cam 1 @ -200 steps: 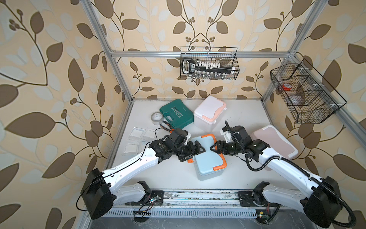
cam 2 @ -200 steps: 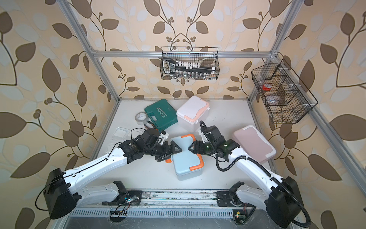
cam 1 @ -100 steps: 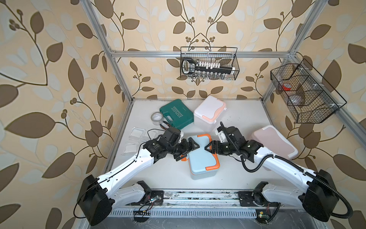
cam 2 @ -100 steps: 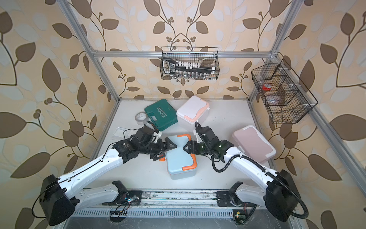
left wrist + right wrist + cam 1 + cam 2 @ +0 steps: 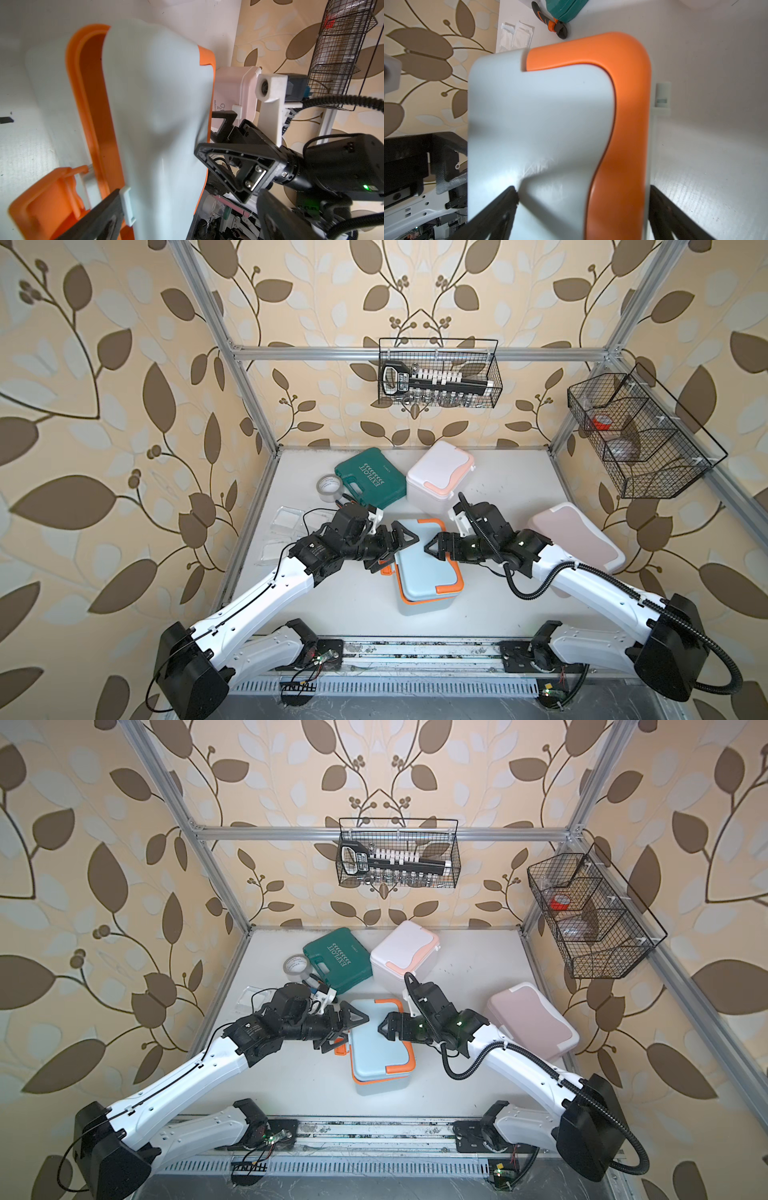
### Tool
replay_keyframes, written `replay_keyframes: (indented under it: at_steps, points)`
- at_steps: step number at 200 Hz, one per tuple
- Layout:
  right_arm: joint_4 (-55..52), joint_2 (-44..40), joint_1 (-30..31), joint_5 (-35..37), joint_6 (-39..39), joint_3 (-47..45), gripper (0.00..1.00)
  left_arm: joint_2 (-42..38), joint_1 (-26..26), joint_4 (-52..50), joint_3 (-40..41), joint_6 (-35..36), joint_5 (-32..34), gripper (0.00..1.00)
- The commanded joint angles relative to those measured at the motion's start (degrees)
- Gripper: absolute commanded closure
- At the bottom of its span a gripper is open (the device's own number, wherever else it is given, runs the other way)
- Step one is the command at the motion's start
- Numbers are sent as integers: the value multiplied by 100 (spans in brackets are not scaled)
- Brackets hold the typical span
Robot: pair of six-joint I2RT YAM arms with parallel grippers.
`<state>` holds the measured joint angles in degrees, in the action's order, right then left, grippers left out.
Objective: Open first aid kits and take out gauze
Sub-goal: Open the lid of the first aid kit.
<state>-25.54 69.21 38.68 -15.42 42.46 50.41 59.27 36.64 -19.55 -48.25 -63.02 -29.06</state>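
The light blue first aid kit (image 5: 428,572) with orange trim sits mid-table in both top views (image 5: 380,1052). My left gripper (image 5: 395,551) is open at its left edge; in the left wrist view the lid (image 5: 158,104) runs between the spread fingers, with a gap under it. My right gripper (image 5: 432,549) is open over the lid's right side, its fingers (image 5: 500,212) straddling the orange trim (image 5: 623,124). The white and peach kit (image 5: 440,477) and the pink kit (image 5: 577,535) stand shut. Gauze packets (image 5: 286,518) lie at the table's left edge.
A dark green case (image 5: 370,477) and a grey tape roll (image 5: 330,488) lie at the back left. Orange-handled pliers (image 5: 550,22) rest by the case. Wire baskets hang on the back wall (image 5: 440,373) and the right wall (image 5: 640,435). Metal frame posts edge the table.
The blue kit has shifted slightly left and turned squarer to the table. My right gripper slid left over the lid and its jaws spread wider. The left gripper drew back a little.
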Motion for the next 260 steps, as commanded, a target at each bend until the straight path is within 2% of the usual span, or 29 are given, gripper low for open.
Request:
replay_keyframes:
  at_steps: [1,82,107,146,183,216,225,236,260]
  points:
    - [-159,-180,114,-370,-127,184,2,-69,13,986,-430,-52,-416,1]
    - [-47,-733,-795,-1491,-106,179,1,524,24,1266,-992,-92,-686,1]
    - [-195,-1079,-1441,-1671,-159,95,1,891,141,1311,-1389,-40,-709,1]
    - [-409,-1541,-2890,-2358,-232,108,1,1766,651,934,-2547,404,-433,1]
    - [-826,-1868,-3807,-2475,-382,242,1,3036,1055,288,-4040,952,-152,1]
    - [-921,-2007,-4217,-2500,-456,125,1,4294,1218,-492,-5463,1361,-319,1]
    - [-943,-2014,-4273,-2486,-470,114,1,4515,1222,-917,-5801,1726,-211,1]
    - [-995,-2021,-4300,-2457,-513,110,1,4533,1222,-1206,-5928,1957,-43,1]
    - [-1115,-2052,-4309,-2308,-642,147,0,4072,1221,-1377,-5664,2188,160,1]
